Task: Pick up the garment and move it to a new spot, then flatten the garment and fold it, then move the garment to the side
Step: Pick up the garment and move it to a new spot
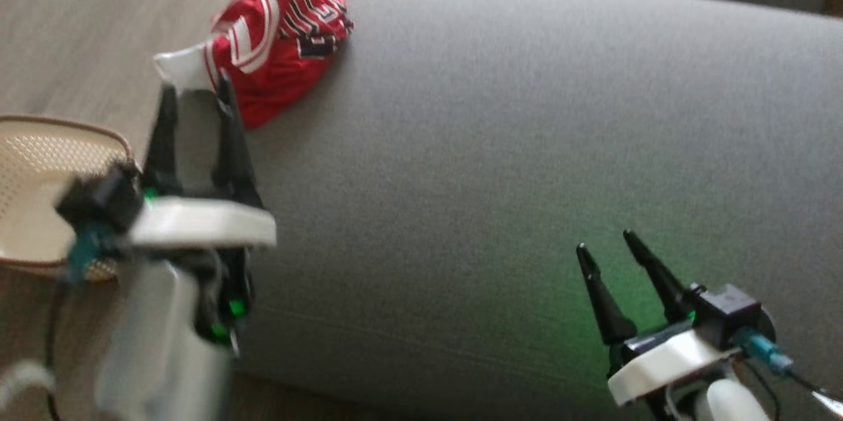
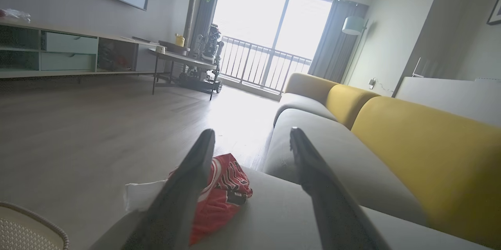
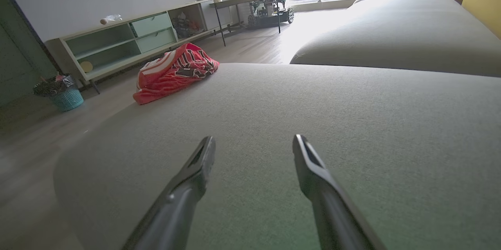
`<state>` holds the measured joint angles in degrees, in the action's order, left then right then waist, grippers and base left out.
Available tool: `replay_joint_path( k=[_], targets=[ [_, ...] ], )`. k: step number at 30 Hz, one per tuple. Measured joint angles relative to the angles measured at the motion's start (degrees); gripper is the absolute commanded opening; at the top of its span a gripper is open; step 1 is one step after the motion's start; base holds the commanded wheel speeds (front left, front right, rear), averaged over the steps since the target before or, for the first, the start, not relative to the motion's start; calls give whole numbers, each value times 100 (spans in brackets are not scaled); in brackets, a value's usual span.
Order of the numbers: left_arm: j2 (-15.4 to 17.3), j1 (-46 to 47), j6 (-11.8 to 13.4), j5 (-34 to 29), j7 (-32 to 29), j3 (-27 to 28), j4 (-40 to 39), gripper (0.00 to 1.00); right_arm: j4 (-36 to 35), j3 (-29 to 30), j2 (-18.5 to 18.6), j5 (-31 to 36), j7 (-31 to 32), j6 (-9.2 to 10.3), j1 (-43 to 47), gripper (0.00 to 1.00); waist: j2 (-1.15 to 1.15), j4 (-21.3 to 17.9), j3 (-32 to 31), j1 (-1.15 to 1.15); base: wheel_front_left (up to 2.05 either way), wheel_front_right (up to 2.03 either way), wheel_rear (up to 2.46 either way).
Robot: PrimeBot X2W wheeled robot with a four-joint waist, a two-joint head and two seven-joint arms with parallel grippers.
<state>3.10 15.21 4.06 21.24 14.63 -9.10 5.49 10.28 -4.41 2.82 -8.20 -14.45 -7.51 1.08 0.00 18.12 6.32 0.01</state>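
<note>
While left tool gapes empty, red jersey lies just past its tips at 1 o'clock | long axis 7-to-1, on sofa cushion left corner | right tool released, well apart; jersey at its 10 o'clock

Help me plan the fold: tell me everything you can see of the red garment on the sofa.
The red garment lies crumpled in a loose heap at the corner of the grey sofa seat, by its edge. It looks like thin jersey cloth, with white stripes and black-and-white lettering; a white flap sticks out on one side. The open left gripper hovers right beside it; contact cannot be told.
</note>
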Motion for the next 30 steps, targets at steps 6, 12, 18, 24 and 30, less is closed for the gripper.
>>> replay_joint_path(
  k=[6,12,18,24,30],
  targets=[
    [304,1417,-311,227,-472,231,1195,100,78,73,2,31,0,0,-321,100,0,-149,496,1,0,0,0],
    [433,2370,-414,265,-651,255,2466,100,83,103,21,113,-1,0,-636,100,0,-319,835,1,0,0,0],
    [493,3198,-328,248,-890,249,4002,100,73,97,111,114,-1,0,-855,100,0,-489,1177,0,0,0,0],
    [575,3795,-194,261,-1187,271,5057,100,51,101,148,115,-1,0,-905,100,0,-566,1465,0,0,0,0],
    [560,4093,-212,316,-1182,274,5579,100,12,108,278,115,-1,0,-978,100,0,-570,1653,-1,0,0,0]
  ],
)
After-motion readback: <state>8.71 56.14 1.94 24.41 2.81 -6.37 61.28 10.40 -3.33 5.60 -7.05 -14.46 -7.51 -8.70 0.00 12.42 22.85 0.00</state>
